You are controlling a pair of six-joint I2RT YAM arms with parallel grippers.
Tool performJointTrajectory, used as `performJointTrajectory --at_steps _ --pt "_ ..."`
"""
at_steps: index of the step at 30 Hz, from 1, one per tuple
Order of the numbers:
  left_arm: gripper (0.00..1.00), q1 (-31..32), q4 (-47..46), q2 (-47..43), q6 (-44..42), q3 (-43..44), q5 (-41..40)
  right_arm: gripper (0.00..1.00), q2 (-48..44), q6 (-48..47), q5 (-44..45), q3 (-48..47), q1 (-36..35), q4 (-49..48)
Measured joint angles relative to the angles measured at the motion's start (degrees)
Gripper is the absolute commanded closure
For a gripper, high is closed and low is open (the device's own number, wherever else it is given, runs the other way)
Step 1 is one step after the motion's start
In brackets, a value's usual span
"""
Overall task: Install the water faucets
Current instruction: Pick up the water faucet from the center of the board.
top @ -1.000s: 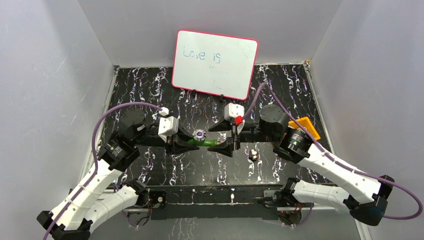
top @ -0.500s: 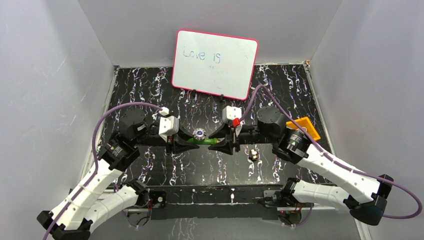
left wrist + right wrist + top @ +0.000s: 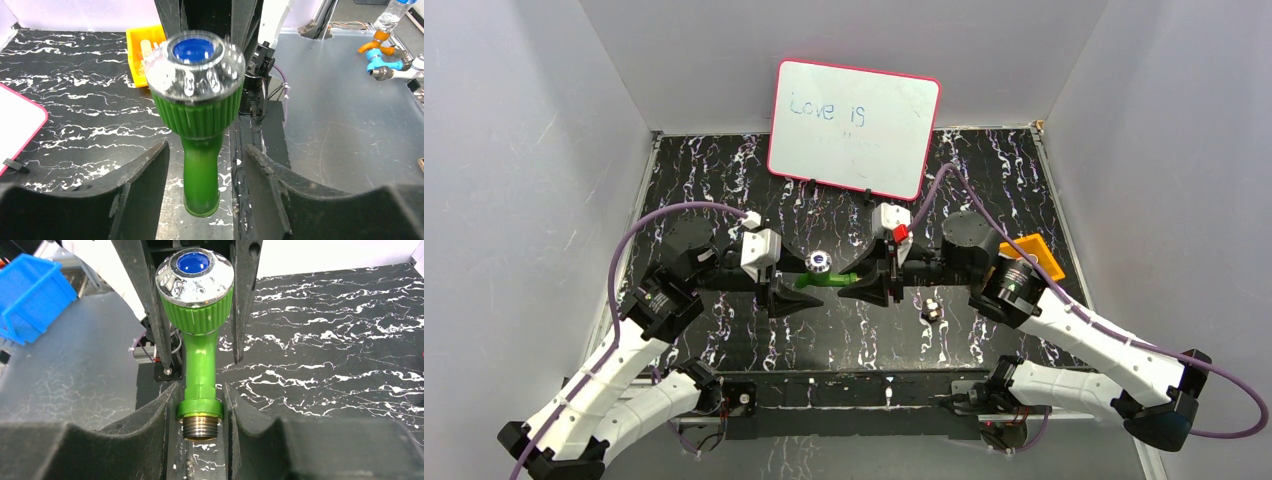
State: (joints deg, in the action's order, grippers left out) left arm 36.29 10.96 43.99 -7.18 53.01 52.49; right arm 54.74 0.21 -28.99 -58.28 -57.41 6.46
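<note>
Top external, arms stretched inward head-on, right jaws clamping green tap (image 3: 829,281), left jaws spread around it.

Light: bright, even.
Glare: green plastic tap (image 3: 200,365), on its round blue-and-silver knob (image 3: 195,277).
Blur: that knob, left wrist view.

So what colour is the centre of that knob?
The knob centre is blue, rimmed silver; right wrist view shows it best.
</note>
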Motion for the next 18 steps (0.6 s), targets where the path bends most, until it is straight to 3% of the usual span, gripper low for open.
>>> performJointTrajectory --at_steps 9,18 --pt "0.46 0.00 -1.99 0.94 2.23 -0.04 0.72 1.00 0.00 4.55 -1.79 0.00 0.02 -5.68" --pt "0.59 0.00 -4.13 2.47 3.80 -0.04 1.01 1.00 2.91 5.57 -2.95 0.00 0.00 -7.87"
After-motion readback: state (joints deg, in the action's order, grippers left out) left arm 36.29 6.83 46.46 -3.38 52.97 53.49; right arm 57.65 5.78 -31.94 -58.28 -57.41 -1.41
